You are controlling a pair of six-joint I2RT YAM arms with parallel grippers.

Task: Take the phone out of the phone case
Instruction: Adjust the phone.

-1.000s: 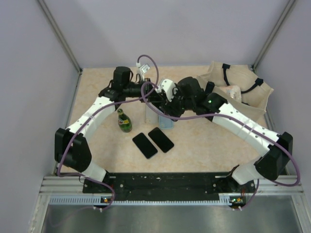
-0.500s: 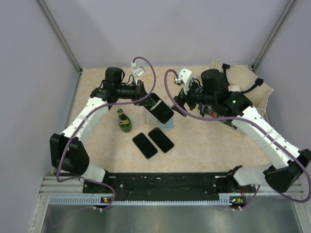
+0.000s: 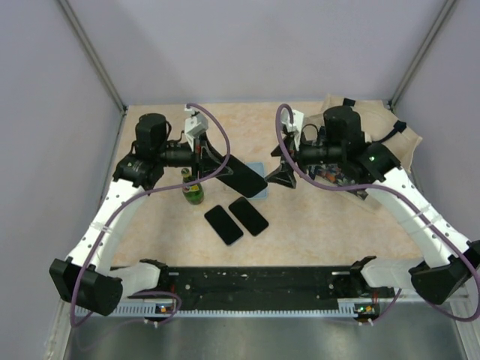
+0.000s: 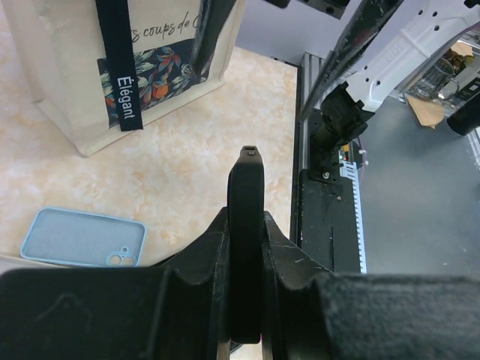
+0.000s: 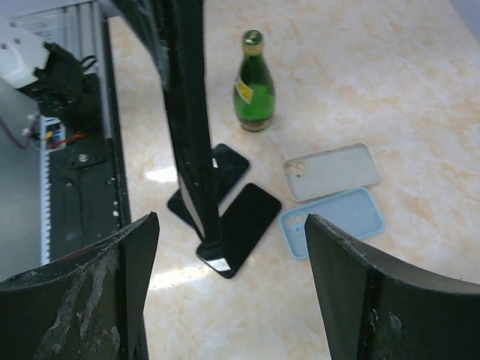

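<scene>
Black phone [image 4: 245, 240] clamped edge-on in the left gripper [image 3: 216, 159], jaws drawn almost together and pressed against its two flat faces, free end jutting past the fingertips and raised off the beige marbled worktop [image 3: 315, 225]. Black case still on it.

Light blue phone case [image 4: 82, 237] lying flat and empty, hollow side up, on the worktop below and just ahead of the left gripper, beneath the phone's far end and between the two grippers. Pale grey case [image 5: 331, 172] flat just beside it, also empty.

Right gripper [image 3: 285, 180] spread wide with nothing between its fingers, hovering over the worktop on the far side of the blue case from the left gripper.

Green glass bottle [image 3: 193, 189] upright on the worktop, close below the left gripper. Two more black phones [image 3: 223, 224] flat and side by side, nearer the arm bases than either gripper.

Cream tote bag [image 3: 390, 142] with black straps behind the right gripper, in the far corner of the worktop.
</scene>
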